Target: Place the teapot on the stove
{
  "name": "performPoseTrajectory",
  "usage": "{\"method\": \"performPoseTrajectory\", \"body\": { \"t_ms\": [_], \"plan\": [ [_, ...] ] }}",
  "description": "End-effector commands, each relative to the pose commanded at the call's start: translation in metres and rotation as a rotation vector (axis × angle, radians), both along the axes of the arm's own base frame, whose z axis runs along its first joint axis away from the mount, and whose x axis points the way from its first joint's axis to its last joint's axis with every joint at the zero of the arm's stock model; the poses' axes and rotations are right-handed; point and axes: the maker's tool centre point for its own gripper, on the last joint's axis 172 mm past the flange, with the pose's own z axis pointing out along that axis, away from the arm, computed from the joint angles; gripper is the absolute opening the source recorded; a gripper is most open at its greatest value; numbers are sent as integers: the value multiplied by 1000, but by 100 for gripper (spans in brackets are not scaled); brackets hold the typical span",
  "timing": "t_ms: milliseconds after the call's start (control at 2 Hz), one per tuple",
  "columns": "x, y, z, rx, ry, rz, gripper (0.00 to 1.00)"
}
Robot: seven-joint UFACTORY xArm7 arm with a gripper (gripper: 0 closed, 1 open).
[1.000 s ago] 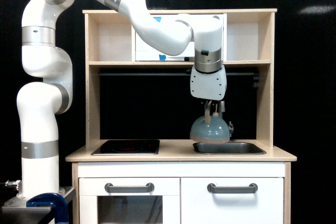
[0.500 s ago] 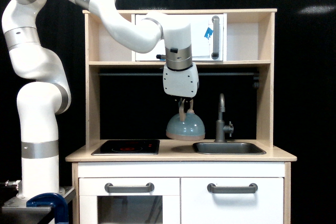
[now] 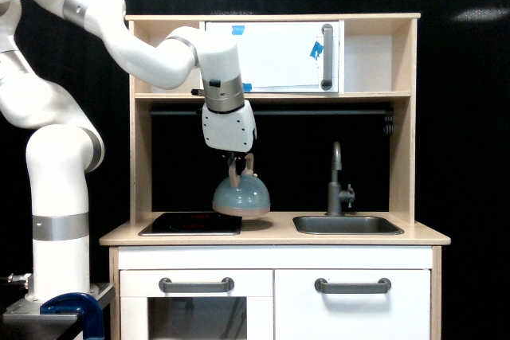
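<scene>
Teapot (image 3: 241, 196) hangs tilted from the gripper (image 3: 239, 160), clamped on its wooden handle, just above the stove's (image 3: 179, 223) right edge. Best levelled further left over the black panel, then lowered gently.

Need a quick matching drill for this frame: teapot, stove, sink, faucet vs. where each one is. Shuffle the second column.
Things:
1. teapot
2. stove
3. sink
4. faucet

Places:
A. upright behind the basin
B. hanging by its handle from the tool, tilted, over the stove's right edge
C. flush in the counter, exterior view's left
D. set in the counter, exterior view's right

Pairs: 1-B, 2-C, 3-D, 4-A
</scene>
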Motion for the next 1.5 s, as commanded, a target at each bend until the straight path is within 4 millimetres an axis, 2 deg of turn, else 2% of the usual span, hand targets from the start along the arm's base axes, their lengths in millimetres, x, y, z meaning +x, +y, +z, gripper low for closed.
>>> {"method": "performPoseTrajectory", "body": {
  "t_ms": [500,1000,1500],
  "plan": [
    [-54,-28,5,0,0,0,0],
    [-91,-24,-17,0,0,0,0],
    [-93,1,-14,0,0,0,0]
  ]
}}
